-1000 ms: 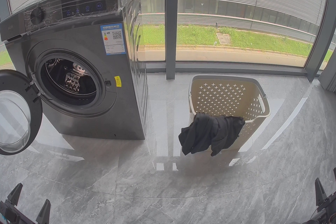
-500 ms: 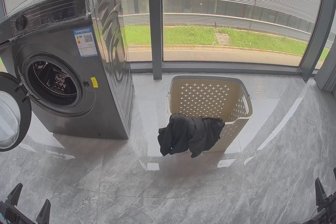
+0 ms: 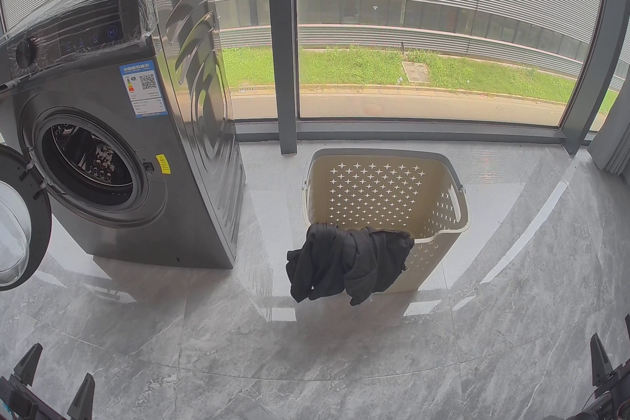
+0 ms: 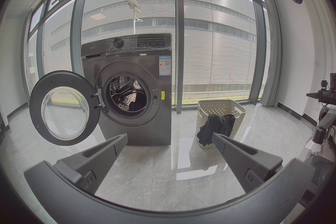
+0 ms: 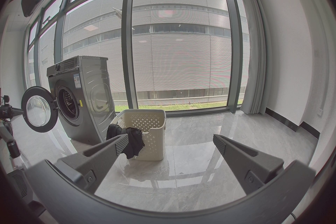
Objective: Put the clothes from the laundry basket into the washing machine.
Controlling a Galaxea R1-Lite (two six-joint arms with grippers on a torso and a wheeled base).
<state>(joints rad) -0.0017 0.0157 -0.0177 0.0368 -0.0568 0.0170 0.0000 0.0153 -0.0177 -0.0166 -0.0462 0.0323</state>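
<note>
A cream laundry basket (image 3: 433, 178) stands on the floor by the window, also seen in the wrist views (image 4: 231, 108) (image 5: 154, 130). Dark clothes (image 3: 348, 258) hang over its near rim (image 4: 215, 126) (image 5: 131, 140). To its left stands a grey washing machine (image 3: 190, 139) with its round door (image 3: 16, 231) swung open and its drum (image 3: 88, 162) exposed (image 4: 127, 97). My left gripper (image 4: 169, 140) is open and held well above the floor at the front left (image 3: 56, 375). Far from the basket, my right gripper (image 5: 169, 140) is open at the front right.
Tall windows with a dark pillar (image 3: 279, 34) run behind the machine and basket. A curtain (image 5: 253, 60) hangs at the right corner. Grey marble floor (image 3: 328, 349) lies open between me and the basket.
The whole head view has shifted: the machine and basket now sit further left in the picture, so the camera has moved to the right. Both grippers keep their places at the lower corners.
</note>
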